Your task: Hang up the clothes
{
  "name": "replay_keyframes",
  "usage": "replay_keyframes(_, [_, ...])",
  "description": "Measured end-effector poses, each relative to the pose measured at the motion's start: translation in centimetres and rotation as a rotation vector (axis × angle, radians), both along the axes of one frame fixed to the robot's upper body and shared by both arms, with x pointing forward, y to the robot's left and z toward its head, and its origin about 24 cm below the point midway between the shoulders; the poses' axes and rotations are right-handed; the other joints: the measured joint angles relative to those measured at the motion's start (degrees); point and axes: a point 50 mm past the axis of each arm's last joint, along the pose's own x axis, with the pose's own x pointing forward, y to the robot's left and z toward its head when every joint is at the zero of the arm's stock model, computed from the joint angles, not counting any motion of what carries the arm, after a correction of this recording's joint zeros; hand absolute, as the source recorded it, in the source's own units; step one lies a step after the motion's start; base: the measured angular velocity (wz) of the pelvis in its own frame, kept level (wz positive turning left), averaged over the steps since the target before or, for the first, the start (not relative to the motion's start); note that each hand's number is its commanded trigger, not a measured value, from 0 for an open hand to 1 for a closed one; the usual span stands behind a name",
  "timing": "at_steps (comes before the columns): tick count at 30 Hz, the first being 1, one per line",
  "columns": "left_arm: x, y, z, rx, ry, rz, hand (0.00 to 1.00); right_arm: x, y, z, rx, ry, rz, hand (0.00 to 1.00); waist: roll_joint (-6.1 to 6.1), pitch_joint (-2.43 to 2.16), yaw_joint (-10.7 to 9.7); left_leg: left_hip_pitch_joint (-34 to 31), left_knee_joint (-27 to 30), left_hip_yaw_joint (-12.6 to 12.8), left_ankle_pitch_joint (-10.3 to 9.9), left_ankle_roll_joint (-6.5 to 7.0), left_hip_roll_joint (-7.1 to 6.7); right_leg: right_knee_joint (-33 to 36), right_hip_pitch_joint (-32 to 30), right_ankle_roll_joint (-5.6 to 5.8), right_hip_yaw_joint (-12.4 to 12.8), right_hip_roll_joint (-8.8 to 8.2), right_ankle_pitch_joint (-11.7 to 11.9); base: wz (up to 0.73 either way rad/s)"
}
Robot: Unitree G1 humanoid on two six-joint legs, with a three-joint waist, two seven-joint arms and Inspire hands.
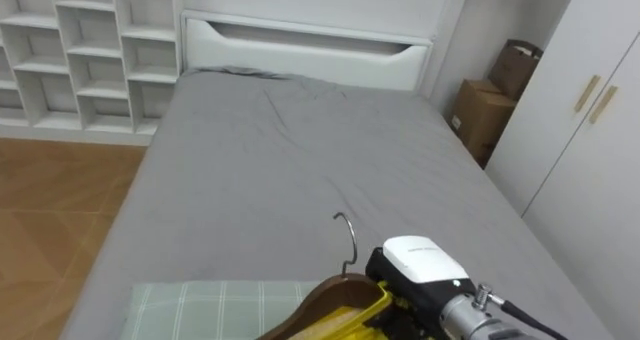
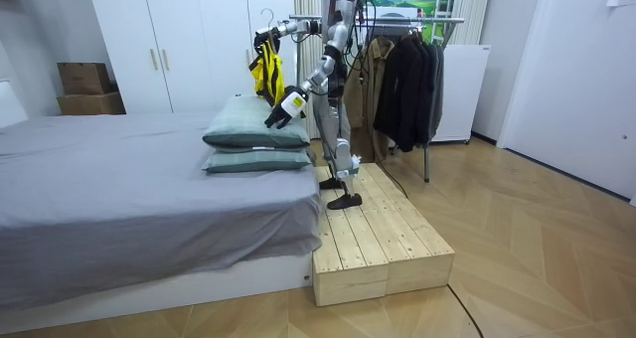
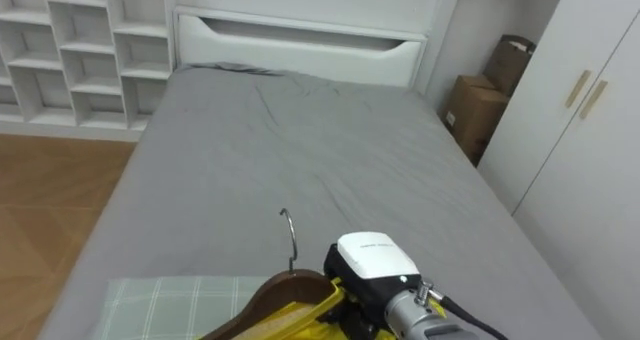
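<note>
- Step in hand, as I judge it: carry. The yellow garment (image 1: pixel 350 318) is on its hanger (image 1: pixel 318 300) but on no rail yet.
- Right hand (image 1: pixel 422 265): clenched on the hanger, held out over the bed (image 1: pixel 280 160). The hook (image 1: pixel 349 242) stands up just left of the hand and the garment drapes below it.
- Left hand (image 2: pixel 284 105): lower, near the garment's bottom edge. Its fingers stand wide open.
- Next: the clothes rail (image 2: pixel 417 21) is behind me, well away from the hand. That calls for a turn, then lifting the hook over the bar before I let go.

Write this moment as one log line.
Stands: wooden platform, facing bed | right hand: holds up wooden hanger carrying yellow garment | left hand: low beside garment | clothes rack: behind robot
</note>
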Motion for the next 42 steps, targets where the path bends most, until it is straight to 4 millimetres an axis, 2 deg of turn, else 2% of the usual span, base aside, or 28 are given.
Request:
replay_keyframes(11, [-0.8, 1.1, 0.1, -0.087, -0.026, 0.009, 0.00, 0.1, 0.5, 1.3, 0.053, -0.013, 0.013, 1.00, 0.16, 0.04, 0.0, -0.3, -0.1, 0.4, 0.0, -0.02, -0.03, 0.0, -0.4, 0.00, 0.2, 0.02, 0.0, 0.00])
replay_keyframes(13, [-0.8, 1.2, 0.2, -0.093, -0.028, -0.001, 0.00, 0.1, 0.5, 1.4, 0.064, -0.005, 0.016, 1.00, 0.19, 0.02, -0.5, -0.4, -0.1, 0.4, 0.0, -0.02, -0.04, 0.0, -0.5, 0.00, 0.0, -0.01, 0.0, 0.02])
replay_keyframes(22, [-0.9, 1.1, 0.2, -0.112, -0.033, -0.010, 0.00, 0.1, 0.0, 1.9, 0.094, 0.024, 0.001, 1.00, 0.34, 0.09, -1.4, -0.4, 0.0, 0.3, 0.0, -0.01, -0.07, 0.0, -0.5, 0.00, -0.3, -0.05, 0.0, 0.00])
replay_keyframes(35, [-0.8, 1.0, 0.2, -0.140, -0.047, -0.030, 0.00, 0.1, -0.6, 2.8, 0.140, 0.050, -0.011, 1.00, 0.68, 0.21, -1.6, -0.5, -0.1, 0.5, 0.0, 0.00, -0.09, 0.1, -0.6, 0.00, -0.2, -0.06, 0.0, 0.00])
replay_keyframes(37, [-0.9, 0.9, 0.2, -0.154, -0.051, -0.035, 0.00, 0.0, -0.9, 3.5, 0.144, 0.057, 0.002, 1.00, 0.94, 0.33, -1.6, -0.5, -0.1, 0.5, 0.0, 0.00, -0.10, 0.1, -0.7, 0.00, -0.3, -0.06, 0.0, 0.00])
replay_keyframes(42, [-0.9, 0.7, 0.1, -0.172, -0.051, -0.043, 0.00, 0.1, -1.2, 4.0, 0.164, 0.061, -0.013, 1.00, 0.86, 0.12, -1.5, -0.6, 0.0, 0.3, 0.0, -0.01, -0.08, 0.1, -0.7, 0.00, -0.8, -0.12, 0.0, 0.01])
